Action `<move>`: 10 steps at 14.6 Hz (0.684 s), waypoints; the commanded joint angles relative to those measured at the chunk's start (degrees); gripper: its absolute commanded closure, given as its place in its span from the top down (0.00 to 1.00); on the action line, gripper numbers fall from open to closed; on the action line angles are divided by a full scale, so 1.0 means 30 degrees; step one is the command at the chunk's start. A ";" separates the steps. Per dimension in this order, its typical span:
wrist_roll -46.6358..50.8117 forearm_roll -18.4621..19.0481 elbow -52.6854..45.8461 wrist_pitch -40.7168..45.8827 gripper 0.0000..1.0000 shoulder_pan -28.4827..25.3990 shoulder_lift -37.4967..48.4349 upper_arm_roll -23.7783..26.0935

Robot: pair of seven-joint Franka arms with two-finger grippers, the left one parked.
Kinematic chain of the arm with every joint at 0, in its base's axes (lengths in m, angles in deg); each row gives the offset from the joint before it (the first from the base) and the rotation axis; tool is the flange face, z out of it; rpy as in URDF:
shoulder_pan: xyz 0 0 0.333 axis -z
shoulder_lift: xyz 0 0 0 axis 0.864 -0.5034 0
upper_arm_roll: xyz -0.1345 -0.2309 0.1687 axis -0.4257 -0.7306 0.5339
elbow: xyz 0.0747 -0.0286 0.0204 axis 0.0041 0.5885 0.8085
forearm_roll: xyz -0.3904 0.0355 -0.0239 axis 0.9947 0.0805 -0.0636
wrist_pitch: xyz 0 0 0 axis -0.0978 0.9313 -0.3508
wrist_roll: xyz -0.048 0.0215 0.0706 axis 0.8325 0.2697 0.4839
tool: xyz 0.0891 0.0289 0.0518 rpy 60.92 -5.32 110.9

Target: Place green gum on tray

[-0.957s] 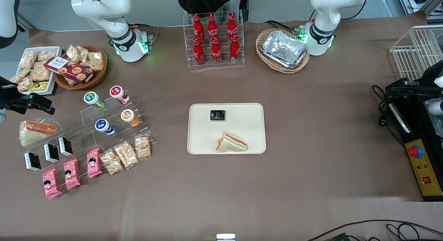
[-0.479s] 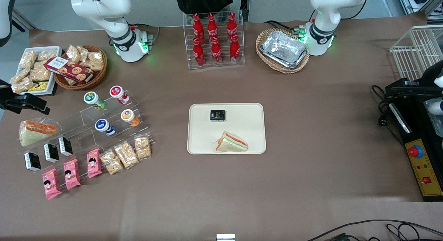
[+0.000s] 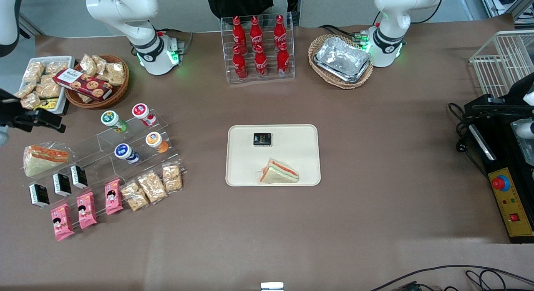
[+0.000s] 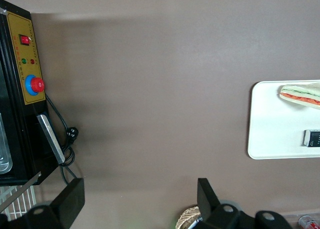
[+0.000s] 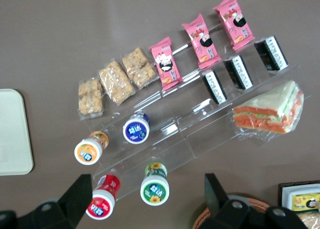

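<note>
The green gum [image 3: 112,120], a small bottle with a white-rimmed green lid, lies on the clear acrylic stand beside the red-lidded bottle [image 3: 143,112]. It also shows in the right wrist view [image 5: 154,189]. My right gripper [image 3: 48,120] hovers open and empty high over the working arm's end of the table, sideways off from the gum. In the right wrist view the gripper [image 5: 148,199] frames the green gum between its black fingers [image 5: 80,194]. The cream tray [image 3: 292,157] lies mid-table, holding a black packet [image 3: 262,139] and a wrapped sandwich [image 3: 279,173].
The stand also holds a blue-lidded bottle [image 3: 125,153], an orange-lidded bottle [image 3: 155,141], black packets, pink packs and snack bars. A sandwich [image 3: 44,158], a wicker basket of snacks [image 3: 96,80] and a white snack tray [image 3: 41,84] lie nearby. A cola rack [image 3: 258,49] stands farther back.
My right gripper has shifted slightly farther from the front camera, still open. Nothing on the table has moved.
</note>
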 commanded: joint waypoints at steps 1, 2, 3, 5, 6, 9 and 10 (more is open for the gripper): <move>-0.0236 0.0185 0.6260 -0.2828 1.00 0.0046 0.4560 -0.0186; -0.0236 0.0185 0.6388 -0.2833 1.00 0.0017 0.4568 -0.0275; -0.0265 0.0185 0.6592 -0.2804 1.00 0.0016 0.4684 -0.0275; -0.0265 0.0214 0.8196 -0.3181 1.00 0.0016 0.5762 -0.0334; -0.0265 0.0244 0.9191 -0.3910 1.00 0.0016 0.6378 -0.0334; -0.0412 0.0273 1.0139 -0.4591 1.00 0.0016 0.6824 -0.0334; -0.0412 0.0302 1.0197 -0.4620 1.00 0.0016 0.6824 -0.0305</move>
